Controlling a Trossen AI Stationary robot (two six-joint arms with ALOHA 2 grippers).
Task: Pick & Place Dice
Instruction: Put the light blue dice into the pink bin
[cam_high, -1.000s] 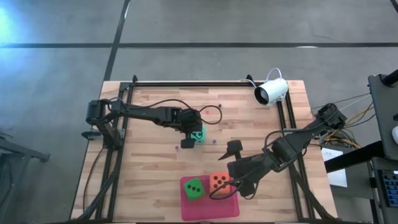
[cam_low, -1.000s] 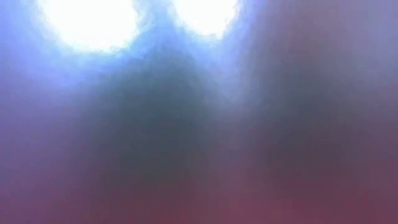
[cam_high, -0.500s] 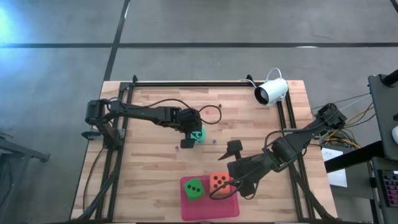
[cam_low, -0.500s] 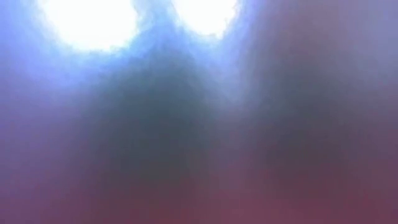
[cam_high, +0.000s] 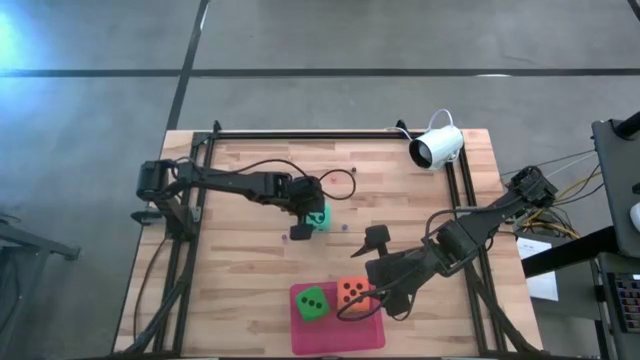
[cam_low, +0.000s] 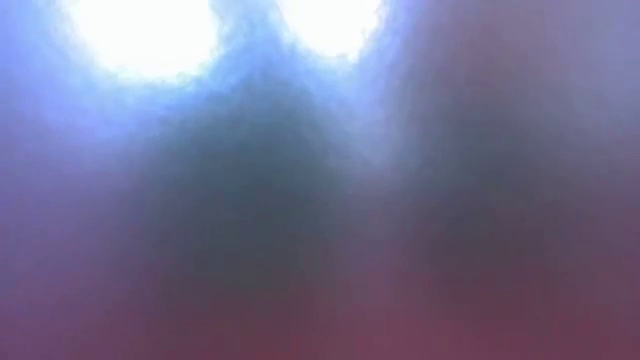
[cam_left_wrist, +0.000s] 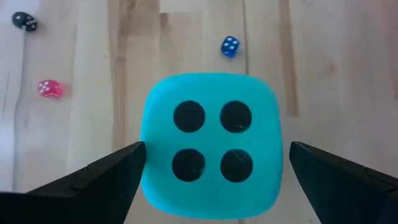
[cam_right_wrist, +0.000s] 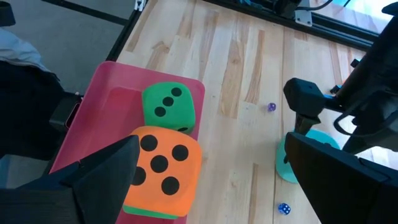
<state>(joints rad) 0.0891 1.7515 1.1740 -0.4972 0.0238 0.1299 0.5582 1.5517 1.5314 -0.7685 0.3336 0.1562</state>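
Partway through the dice job: two cubes already lie on the pink mat (cam_high: 338, 322) at the table's near edge, a bright green die (cam_high: 312, 303) and, just apart from it on its right, an orange-red die (cam_high: 351, 293). In the right wrist view another green layer shows under the orange-red die, perhaps the fourth cube, though this cannot be confirmed. The teal die (cam_high: 317, 216) sits on bare wood well away from the mat, toward the table's middle, so at least this one looks left to carry over.

The left gripper (cam_high: 306, 214) straddles the teal die, fingers spread wide on either side and clear of it. The right gripper (cam_high: 368, 297) hovers over the mat just beside the orange-red die, fingers likewise spread and empty.

The teal die is a soft-cornered cube, four black pips facing up. Tiny black, pink and blue dice lie scattered beyond it.
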